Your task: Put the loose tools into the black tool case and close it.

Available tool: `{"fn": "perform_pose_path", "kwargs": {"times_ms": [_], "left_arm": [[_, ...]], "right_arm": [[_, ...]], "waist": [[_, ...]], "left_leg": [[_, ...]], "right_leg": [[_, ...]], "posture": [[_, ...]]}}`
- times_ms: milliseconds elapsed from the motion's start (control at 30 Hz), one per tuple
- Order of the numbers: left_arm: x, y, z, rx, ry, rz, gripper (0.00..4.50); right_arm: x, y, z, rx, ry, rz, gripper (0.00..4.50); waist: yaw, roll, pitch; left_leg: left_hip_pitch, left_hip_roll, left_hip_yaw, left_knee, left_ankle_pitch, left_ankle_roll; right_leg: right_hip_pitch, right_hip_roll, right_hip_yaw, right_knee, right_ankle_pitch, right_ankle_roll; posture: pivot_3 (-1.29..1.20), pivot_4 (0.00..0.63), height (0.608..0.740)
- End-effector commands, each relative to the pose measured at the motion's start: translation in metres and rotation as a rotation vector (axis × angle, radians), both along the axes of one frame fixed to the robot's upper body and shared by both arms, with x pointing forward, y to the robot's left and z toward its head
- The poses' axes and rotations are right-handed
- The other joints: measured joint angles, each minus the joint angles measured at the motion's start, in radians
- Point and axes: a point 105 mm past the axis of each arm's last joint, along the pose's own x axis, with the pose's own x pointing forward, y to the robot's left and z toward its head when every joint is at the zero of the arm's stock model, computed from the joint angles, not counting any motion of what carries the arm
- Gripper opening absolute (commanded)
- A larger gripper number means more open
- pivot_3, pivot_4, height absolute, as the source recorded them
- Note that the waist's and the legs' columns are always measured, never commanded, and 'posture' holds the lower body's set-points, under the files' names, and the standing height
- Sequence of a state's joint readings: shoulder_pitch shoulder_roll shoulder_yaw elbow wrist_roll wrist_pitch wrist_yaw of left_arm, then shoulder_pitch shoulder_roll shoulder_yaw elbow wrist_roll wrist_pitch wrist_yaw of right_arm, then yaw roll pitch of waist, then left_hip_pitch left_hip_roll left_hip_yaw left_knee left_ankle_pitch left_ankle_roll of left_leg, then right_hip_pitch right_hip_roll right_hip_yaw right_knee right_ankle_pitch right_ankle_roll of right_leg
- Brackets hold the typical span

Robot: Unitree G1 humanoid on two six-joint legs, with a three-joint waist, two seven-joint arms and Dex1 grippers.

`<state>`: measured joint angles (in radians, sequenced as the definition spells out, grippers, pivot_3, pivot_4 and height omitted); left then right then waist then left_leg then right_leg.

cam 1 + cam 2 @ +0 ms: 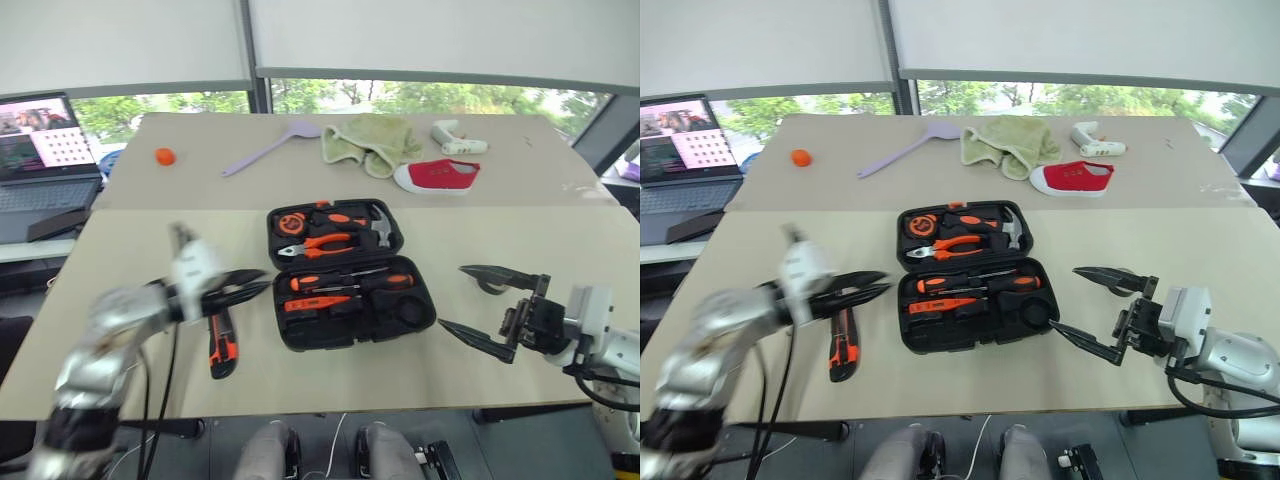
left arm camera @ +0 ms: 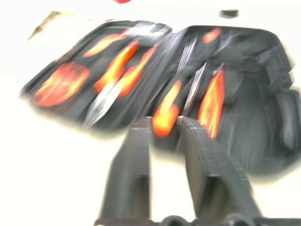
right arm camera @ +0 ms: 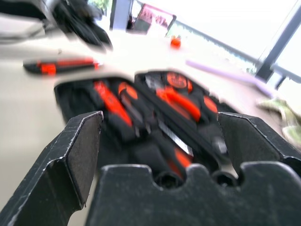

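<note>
Our left claw (image 1: 865,285), a bit open, holds nothing; the knife (image 1: 843,345) waits beside the open case (image 1: 970,290). Our right claw (image 1: 1095,310) is wide.

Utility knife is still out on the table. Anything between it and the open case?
Nothing visible. The utility knife lies flat on the table, just off the left edge of the open black tool case, with only bare tabletop between them. The left tool hovers above the knife's far end, holding nothing.
</note>
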<state>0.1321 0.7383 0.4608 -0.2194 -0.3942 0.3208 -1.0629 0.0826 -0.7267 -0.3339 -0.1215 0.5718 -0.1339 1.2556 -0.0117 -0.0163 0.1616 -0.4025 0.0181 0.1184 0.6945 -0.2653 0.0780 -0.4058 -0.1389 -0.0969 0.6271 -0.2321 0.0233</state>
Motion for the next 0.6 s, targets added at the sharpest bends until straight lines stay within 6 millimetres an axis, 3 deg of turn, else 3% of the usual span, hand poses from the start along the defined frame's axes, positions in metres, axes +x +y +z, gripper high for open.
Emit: {"fn": "perform_pose_path", "kwargs": {"times_ms": [33, 167, 300, 433, 500, 600], "left_arm": [[-0.033, 0.041, 0.011, 0.045, -0.068, 0.093, 2.86], [-0.066, 0.078, 0.008, 0.01, -0.064, 0.236, 4.38], [-0.089, 0.085, -0.001, 0.022, -0.008, 0.298, 4.45], [-0.094, 0.05, 0.001, -0.128, 0.112, 0.215, 4.45], [-0.082, 0.042, -0.002, -0.087, 0.17, 0.291, 4.45], [-0.064, 0.006, 0.0, -0.136, 0.22, 0.272, 4.45]], "right_arm": [[0.001, -0.001, 0.002, -0.024, -0.036, 0.049, 4.5], [0.004, -0.002, -0.005, -0.018, 0.002, 0.067, 4.5], [0.004, -0.002, -0.011, -0.024, 0.029, 0.094, 4.5], [0.009, -0.001, -0.009, -0.027, 0.005, 0.086, 4.5], [0.01, 0.005, -0.003, -0.006, -0.03, 0.085, 4.5], [0.007, 0.022, 0.004, 0.02, -0.072, 0.145, 4.5]], "waist": [[0.004, 0.002, 0.001], [0.025, 0.002, 0.001], [0.029, 0.001, 0.001], [0.026, 0.001, 0.001], [0.027, 0.001, 0.001], [0.027, 0.001, 0.001]], "left_leg": [[0.0, 0.0, 0.0, 0.0, 0.0, 0.0], [0.003, -0.001, -0.001, 0.001, -0.007, -0.005], [0.003, -0.003, -0.002, 0.001, -0.011, 0.0], [0.003, -0.002, -0.003, 0.001, -0.011, 0.0], [0.003, -0.003, -0.003, 0.001, -0.01, -0.002], [0.003, -0.002, -0.004, 0.001, -0.008, -0.004]], "right_leg": [[0.0, 0.002, 0.0, 0.0, 0.0, 0.0], [-0.001, -0.007, -0.001, -0.003, 0.0, 0.001], [0.0, -0.009, 0.0, -0.003, 0.0, 0.001], [0.0, -0.009, 0.002, -0.003, 0.0, 0.001], [0.0, -0.009, 0.002, -0.003, 0.0, 0.001], [0.001, -0.008, 0.002, -0.002, 0.0, 0.001]], "posture": [[0.0, 0.15, 0.74], [0.0, 0.15, 0.74], [0.0, 0.15, 0.74], [0.0, 0.15, 0.74], [0.0, 0.15, 0.74], [0.0, 0.15, 0.74]]}}
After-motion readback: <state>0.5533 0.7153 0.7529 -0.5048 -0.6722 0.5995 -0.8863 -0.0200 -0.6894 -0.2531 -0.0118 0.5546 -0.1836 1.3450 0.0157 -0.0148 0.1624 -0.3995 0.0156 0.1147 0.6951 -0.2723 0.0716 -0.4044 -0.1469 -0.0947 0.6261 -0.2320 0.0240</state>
